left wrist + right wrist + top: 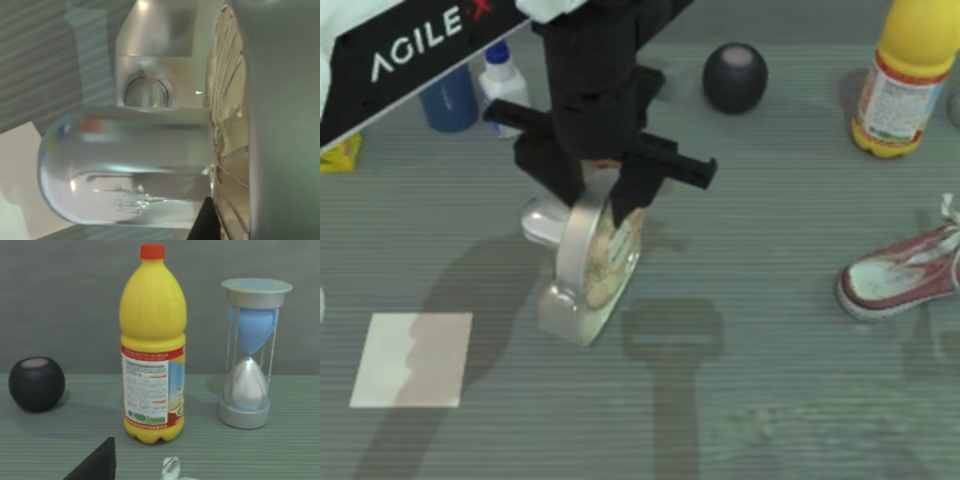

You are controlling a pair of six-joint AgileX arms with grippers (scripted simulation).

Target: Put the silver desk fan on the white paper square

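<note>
— Black and bulky at the top view's upper middle, the left arm reaches down; what does its left pincer (pixel 604 190) hold?
— It is clamped on the ring of the silver desk fan (pixel 590 262), one finger on each face. The fan sits mid-surface, its base toward the near left.
— And the white paper square (pixel 412 359)?
— Flat at the near left, apart from the fan, partly shaded.
— The left wrist view?
— Close on the fan's motor cylinder (pixel 125 167) and grille (pixel 227 125), with the paper (pixel 20 165) behind.
— The right wrist view?
— A yellow bottle (pixel 153 345), an hourglass (pixel 250 355) and a black ball (pixel 36 383); whether the right pincer is apart or together cannot be told.
</note>
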